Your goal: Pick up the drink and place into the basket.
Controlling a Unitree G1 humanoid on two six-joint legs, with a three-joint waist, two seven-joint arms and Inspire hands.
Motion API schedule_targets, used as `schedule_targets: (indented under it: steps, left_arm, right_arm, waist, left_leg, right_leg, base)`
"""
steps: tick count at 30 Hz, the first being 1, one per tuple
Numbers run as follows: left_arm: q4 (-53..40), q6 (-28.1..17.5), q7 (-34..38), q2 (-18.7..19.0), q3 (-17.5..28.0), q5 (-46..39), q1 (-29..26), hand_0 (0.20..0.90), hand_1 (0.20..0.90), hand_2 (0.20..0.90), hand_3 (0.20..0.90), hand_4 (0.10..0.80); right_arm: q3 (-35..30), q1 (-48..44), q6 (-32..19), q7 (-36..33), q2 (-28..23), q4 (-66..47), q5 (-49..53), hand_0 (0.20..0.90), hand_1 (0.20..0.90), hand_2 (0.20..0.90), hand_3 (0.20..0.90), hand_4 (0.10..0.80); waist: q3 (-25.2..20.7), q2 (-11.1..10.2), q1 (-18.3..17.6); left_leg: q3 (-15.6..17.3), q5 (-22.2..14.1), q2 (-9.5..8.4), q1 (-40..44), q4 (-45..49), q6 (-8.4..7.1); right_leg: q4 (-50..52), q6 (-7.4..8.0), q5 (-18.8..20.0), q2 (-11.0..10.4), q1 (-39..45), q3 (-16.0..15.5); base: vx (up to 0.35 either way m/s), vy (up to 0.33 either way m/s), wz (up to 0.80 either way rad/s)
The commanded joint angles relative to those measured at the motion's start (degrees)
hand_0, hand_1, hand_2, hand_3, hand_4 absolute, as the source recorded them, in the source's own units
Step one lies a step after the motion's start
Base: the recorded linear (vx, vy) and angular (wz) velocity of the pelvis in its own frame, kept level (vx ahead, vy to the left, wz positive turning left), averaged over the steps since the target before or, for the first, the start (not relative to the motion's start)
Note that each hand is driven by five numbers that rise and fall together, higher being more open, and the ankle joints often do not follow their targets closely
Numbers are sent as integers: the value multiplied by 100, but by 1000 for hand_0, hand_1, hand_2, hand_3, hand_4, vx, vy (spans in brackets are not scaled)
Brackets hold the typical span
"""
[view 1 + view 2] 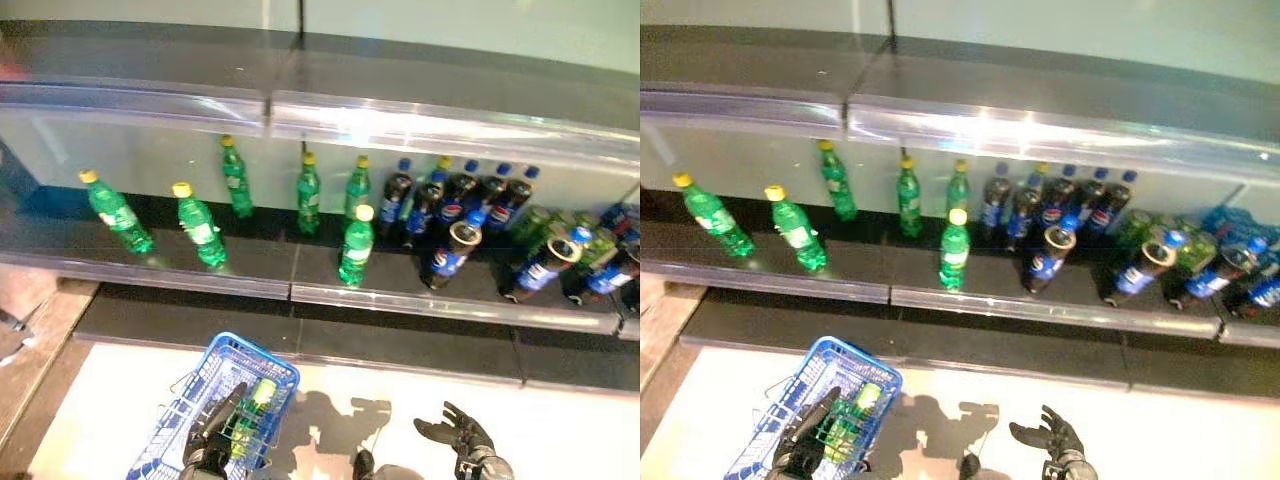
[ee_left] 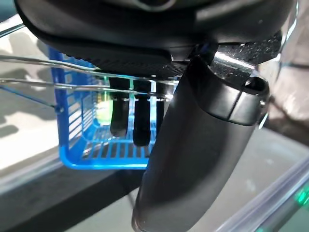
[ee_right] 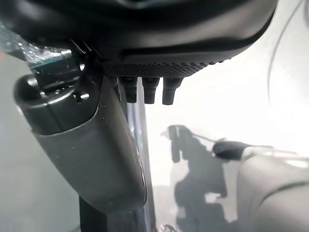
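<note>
A green soda bottle (image 1: 253, 412) with a yellow cap lies inside the blue wire basket (image 1: 262, 360), its long axis running from the near end of the basket toward the shelf, cap end farthest from the robot. Its lower half is to the right of the left robot hand (image 1: 212, 432), whose fingers curl over the basket's thin wire handle; in the left wrist view the fingers (image 2: 119, 113) hook past the handle wires with the blue basket wall beyond them. The basket's near end is cut off by the frame edge.

The right robot hand (image 1: 455, 431) hangs over the pale floor (image 1: 560, 430), well apart from the basket, fingers spread and relaxed, holding nothing.

On the dark shelf (image 1: 270, 262) stand green bottles with yellow caps (image 1: 309, 193), one nearer the front edge (image 1: 356, 245), and two to the left that lean (image 1: 197, 224). To the right is a cluster of dark cola bottles with blue caps (image 1: 455, 195); the front ones stand upright. The far right bottles are crowded and hard to separate. Labels show colour only; no writing can be read.
</note>
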Motion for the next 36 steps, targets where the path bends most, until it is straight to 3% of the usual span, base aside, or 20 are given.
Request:
schedule_targets:
  steps: [1, 4, 6, 9, 12, 16, 20, 23, 25, 27, 29, 31, 34, 36]
  left_arm:
    - [-711, -819, -867, 321, 523, 121, -206, 300, 300, 300, 200, 100]
    - [-533, -799, -1025, 319, 675, 100, 23, 300, 300, 300, 200, 100]
    - [-469, -790, -994, 346, 674, 55, 94, 300, 300, 300, 200, 100]
    - [-330, -832, -847, 313, 610, -66, 76, 300, 300, 300, 200, 100]
    - [-193, -875, -777, 235, 606, -106, 6, 300, 300, 300, 200, 100]
    - [-110, -966, -724, 187, 689, -167, -55, 300, 300, 300, 200, 100]
    - [-27, -949, -805, 310, 725, -143, -148, 300, 300, 300, 200, 100]
    - [48, -941, -877, 435, 711, -268, -199, 300, 300, 300, 200, 100]
    - [51, -898, -842, 528, 690, -269, -242, 300, 300, 300, 200, 100]
    - [-14, -901, -752, 560, 612, -303, -295, 300, 300, 300, 200, 100]
    - [-31, -914, -726, 578, 548, -300, -365, 300, 300, 300, 200, 100]
    - [-37, -857, -719, 599, 446, -208, -485, 300, 300, 300, 200, 100]
    - [-88, -748, -640, 638, 359, -105, -567, 300, 300, 300, 200, 100]
    - [-58, -736, -582, 692, 301, -86, -619, 300, 300, 300, 200, 100]
  right_arm:
    - [-28, -154, -171, -158, -442, 27, 8, 900, 900, 900, 900, 800]
    - [-76, -113, -188, -106, -435, 97, -120, 900, 900, 900, 900, 800]
    - [-84, -97, -208, -79, -427, 115, -168, 900, 900, 900, 900, 800]
    - [-101, -108, -220, -81, -439, 128, -375, 900, 900, 900, 900, 800]
    - [-72, -104, -255, -121, -454, 121, -485, 900, 900, 900, 900, 800]
    - [-83, -119, -325, -89, -448, 175, -633, 900, 900, 900, 900, 800]
    - [-201, 106, -480, 9, -391, 185, -527, 900, 900, 900, 900, 800]
    - [-172, 217, -688, 107, -348, 164, -572, 900, 900, 900, 900, 800]
    - [-150, 244, -719, 181, -346, 91, -528, 900, 900, 900, 900, 800]
    - [-127, 225, -747, 248, -337, 77, -576, 900, 900, 900, 900, 800]
    - [-104, 164, -743, 279, -342, 79, -599, 900, 900, 900, 900, 800]
    - [-57, 42, -695, 248, -369, 124, -504, 900, 900, 900, 900, 800]
    - [-14, -99, -632, 216, -375, 217, -499, 900, 900, 900, 900, 800]
    - [-3, -179, -572, 183, -319, 245, -497, 900, 900, 900, 900, 800]
  waist:
    - [-123, 70, -16]
    - [-132, 211, 72]
    - [-114, 347, 96]
    - [-89, 548, 88]
    - [-58, 598, 93]
    - [-112, 480, 115]
    - [-194, 351, 41]
    - [-208, 296, -26]
    - [-204, 274, -22]
    - [-204, 229, 21]
    - [-197, 152, 66]
    - [-122, -31, 55]
    - [-59, -104, 18]
    - [-10, -128, 1]
  left_leg:
    - [-421, -1248, -1246, -545, 789, 690]
    - [-794, -1315, -1677, -421, 796, 823]
    - [-949, -1052, -1766, -181, 336, 803]
    - [-836, -401, -1888, -228, -378, 556]
    - [-605, -7, -2048, -756, -251, 391]
    - [-635, -388, -2155, -572, -81, 567]
    - [-707, -729, -2018, -65, -164, 806]
    - [-718, -833, -2005, 56, -255, 1079]
    - [-637, -893, -1970, 10, -143, 1194]
    - [-546, -939, -1987, -16, -63, 1233]
    - [-526, -1016, -2035, -43, 35, 1221]
    - [-607, -1303, -2171, -11, 269, 1171]
    - [-662, -1596, -2194, 130, 462, 1118]
    - [-727, -1761, -2115, 202, 631, 1133]
  right_leg:
    - [-24, 286, -496, -116, 339, 79]
    - [104, 291, -506, 109, 391, 312]
    - [107, 312, -524, 298, 483, 420]
    - [24, 343, -570, 537, 706, 479]
    - [-12, 308, -658, 623, 880, 539]
    - [91, 326, -737, 511, 868, 491]
    - [1075, 453, -774, 360, 604, 327]
    - [3099, 781, -209, 230, -221, 351]
    - [3809, 779, 159, 148, -602, 455]
    - [3535, 735, 382, -51, -788, 421]
    - [2641, 697, 355, -261, -790, 384]
    - [450, 742, 450, -424, -578, 460]
    - [-1012, 917, 951, -453, -633, 480]
    - [-925, 920, 1041, -486, -843, 522]
  base:
    - [117, -214, -84]
    - [161, -140, -88]
    - [189, -95, -85]
    - [240, -24, -132]
    - [244, 40, -57]
    - [250, 30, -77]
    - [275, 31, -89]
    - [243, 55, -51]
    - [194, -19, -52]
    - [211, -90, -59]
    - [272, -218, -33]
    - [397, -408, -50]
    - [374, -407, -30]
    - [362, -521, 24]
